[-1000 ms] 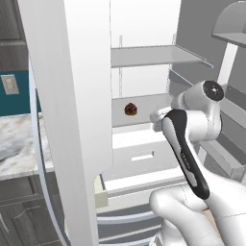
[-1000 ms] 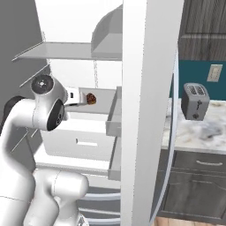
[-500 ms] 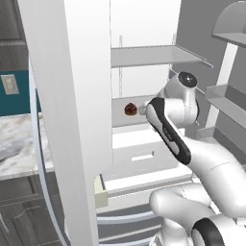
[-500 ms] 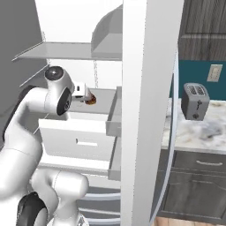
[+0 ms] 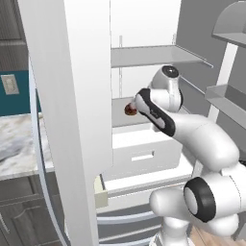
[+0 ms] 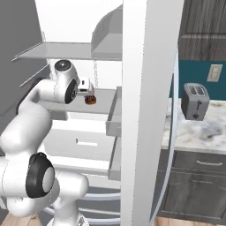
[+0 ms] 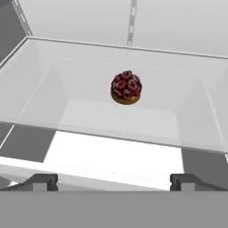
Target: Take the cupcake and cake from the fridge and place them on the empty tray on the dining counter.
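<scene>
Hand (image 7: 114, 181) with fingers spread wide apart and holding nothing, tips low in the hand view, aimed into the open fridge (image 5: 144, 29) at shelf height. Straight ahead, well apart from the tips: the cake (image 7: 126, 87), round, dark brown with reddish bits on top, upright near the middle of a white shelf (image 7: 67, 89), behind the shelf's clear front lip. Same cake (image 5: 130, 110) seen in the left base view just beside the wrist end of the arm, and in the right base view (image 6: 90, 100) just below the hand (image 6: 86, 89). Compared with a second ago: arm edged a little forward at shelf height, wrist now close to the cake; cake itself unmoved, fingers as wide as before. Outward: marble counter (image 6: 207, 130) to the side with a grey toaster (image 6: 195, 101), teal wall with a pale outlet plate (image 6: 215, 73). No readable brand, label or lettering anywhere.
</scene>
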Motion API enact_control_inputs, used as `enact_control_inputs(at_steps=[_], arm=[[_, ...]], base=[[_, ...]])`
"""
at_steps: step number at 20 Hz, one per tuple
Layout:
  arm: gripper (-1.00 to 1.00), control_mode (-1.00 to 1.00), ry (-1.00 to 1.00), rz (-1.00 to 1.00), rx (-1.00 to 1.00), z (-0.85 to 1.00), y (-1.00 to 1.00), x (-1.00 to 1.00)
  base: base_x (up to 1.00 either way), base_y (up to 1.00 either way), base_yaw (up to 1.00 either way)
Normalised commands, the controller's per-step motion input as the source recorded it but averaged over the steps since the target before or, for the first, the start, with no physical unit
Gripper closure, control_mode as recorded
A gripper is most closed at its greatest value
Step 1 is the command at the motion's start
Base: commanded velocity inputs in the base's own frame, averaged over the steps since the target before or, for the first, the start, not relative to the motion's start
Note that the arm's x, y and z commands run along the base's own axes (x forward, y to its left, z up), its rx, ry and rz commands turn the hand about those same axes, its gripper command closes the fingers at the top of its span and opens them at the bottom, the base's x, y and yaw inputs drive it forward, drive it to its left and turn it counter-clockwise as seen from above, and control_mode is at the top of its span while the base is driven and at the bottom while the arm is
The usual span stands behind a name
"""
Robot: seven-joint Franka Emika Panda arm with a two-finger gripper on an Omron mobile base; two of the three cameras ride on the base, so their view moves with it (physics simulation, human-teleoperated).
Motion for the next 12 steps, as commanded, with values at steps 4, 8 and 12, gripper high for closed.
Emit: enact_control_inputs(at_steps=[4,8,12], arm=[[-1.0,-1.0,-0.08,-0.04,-0.02,-0.45,0.03,0.37],[-1.0,-1.0,-0.12,-0.03,-0.01,-0.31,0.04,0.35],[-1.0,-1.0,-0.11,-0.02,-0.01,-0.23,0.09,0.4]], base=[[0.0,0.0,0.0],[0.0,0.0,0.0],[0.0,0.0,0.0]])
